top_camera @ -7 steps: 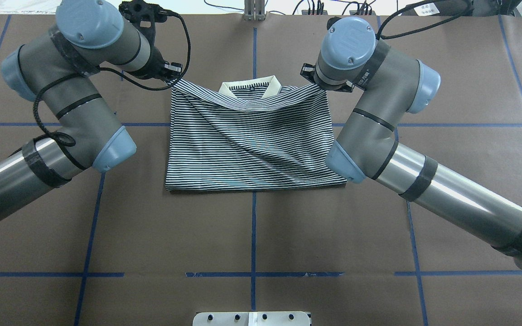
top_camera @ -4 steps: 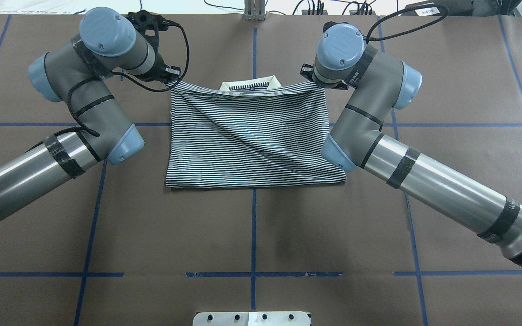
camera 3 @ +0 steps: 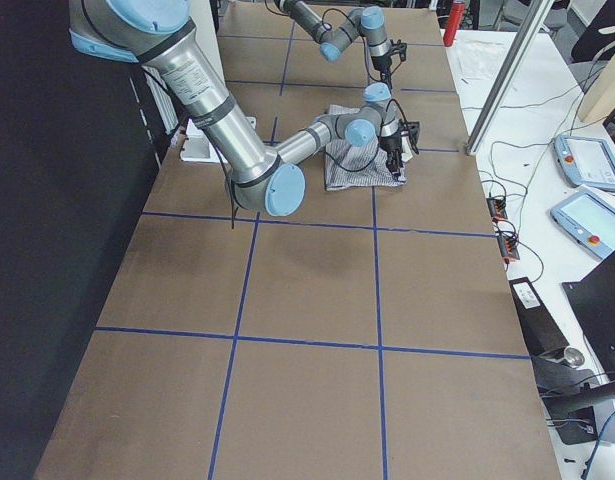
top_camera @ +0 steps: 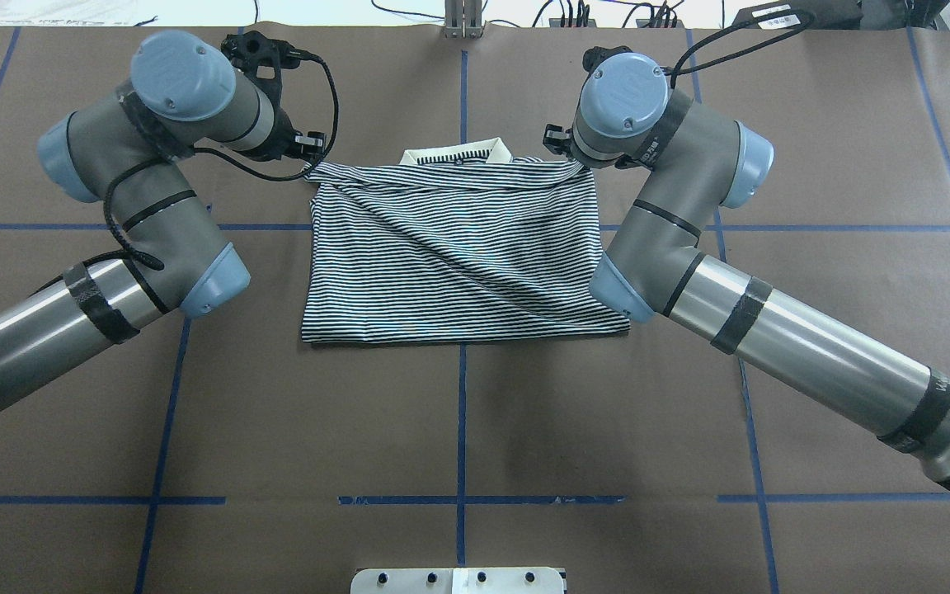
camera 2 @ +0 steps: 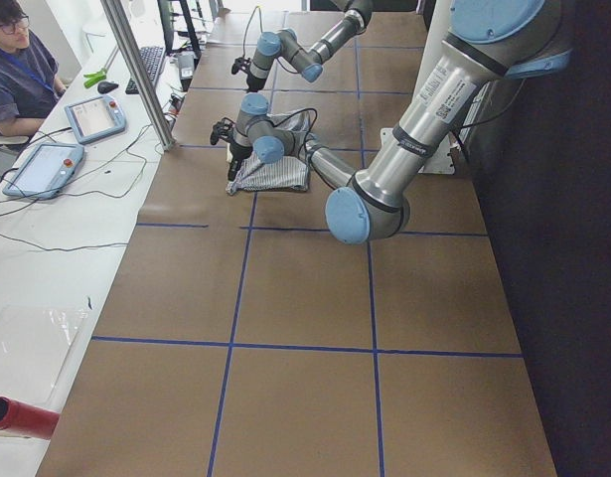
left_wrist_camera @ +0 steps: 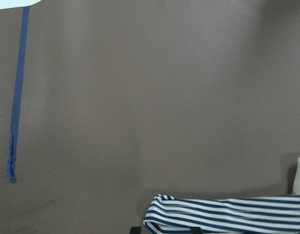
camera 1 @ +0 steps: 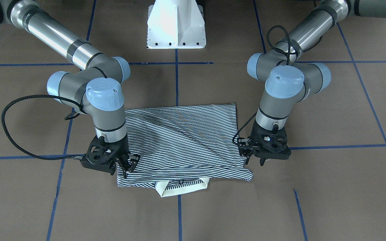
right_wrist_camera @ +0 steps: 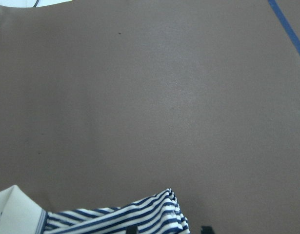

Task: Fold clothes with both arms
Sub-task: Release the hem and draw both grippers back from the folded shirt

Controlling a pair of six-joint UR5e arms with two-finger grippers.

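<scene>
Lowered raised polo shirt (top_camera: 458, 256) edge flat by collar (top_camera: 457, 153). Releasing corners: left gripper (camera 1: 245, 152), right gripper (camera 1: 127, 164). Fold nearly done.

Left arm (top_camera: 145, 223) and right arm (top_camera: 689, 247) extended forward, wrists vertical; left gripper (camera 1: 245, 153) and right gripper (camera 1: 127, 166) low at surface, jaws releasing shirt (top_camera: 458, 256) corners.

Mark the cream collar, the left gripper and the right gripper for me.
Plain cream collar (camera 1: 183, 189), exterior front-facing view, middle of the collar band.
Black left gripper (camera 1: 245, 153), exterior front-facing view, midway between its fingertips.
Black right gripper (camera 1: 128, 164), exterior front-facing view, midway between its fingertips.
</scene>
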